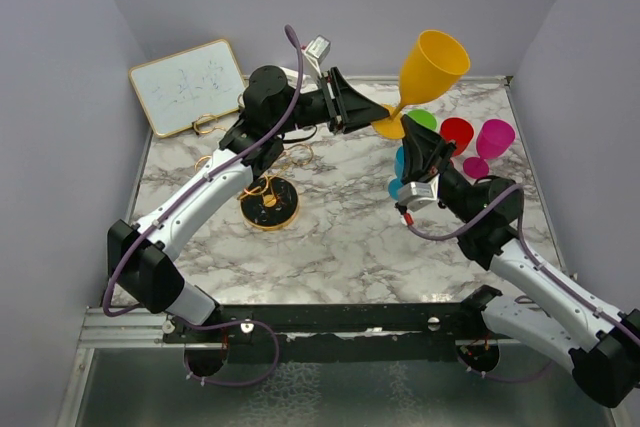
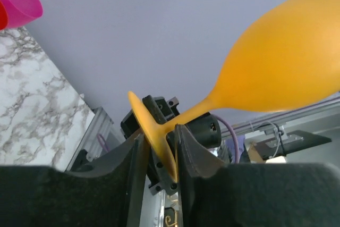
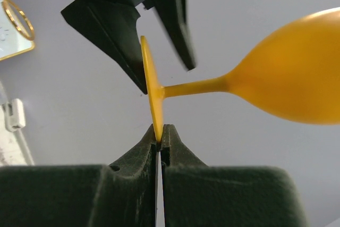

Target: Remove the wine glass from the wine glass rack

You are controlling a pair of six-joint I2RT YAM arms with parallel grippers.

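Observation:
The yellow wine glass (image 1: 433, 65) is in the air above the table's back right, tilted, bowl up. My right gripper (image 1: 410, 135) is shut on the rim of its foot, seen edge-on in the right wrist view (image 3: 160, 134). My left gripper (image 1: 380, 115) is open with its fingers (image 3: 114, 30) either side of the foot; in the left wrist view (image 2: 156, 142) the foot leans on one finger. The wine glass rack (image 1: 268, 202), gold wire on a round black base, stands left of centre, well apart from the glass.
Green (image 1: 422, 119), red (image 1: 456, 133), magenta (image 1: 493, 137) and blue (image 1: 400, 162) glasses stand at the back right, under and beside the right gripper. A small whiteboard (image 1: 188, 85) leans at the back left.

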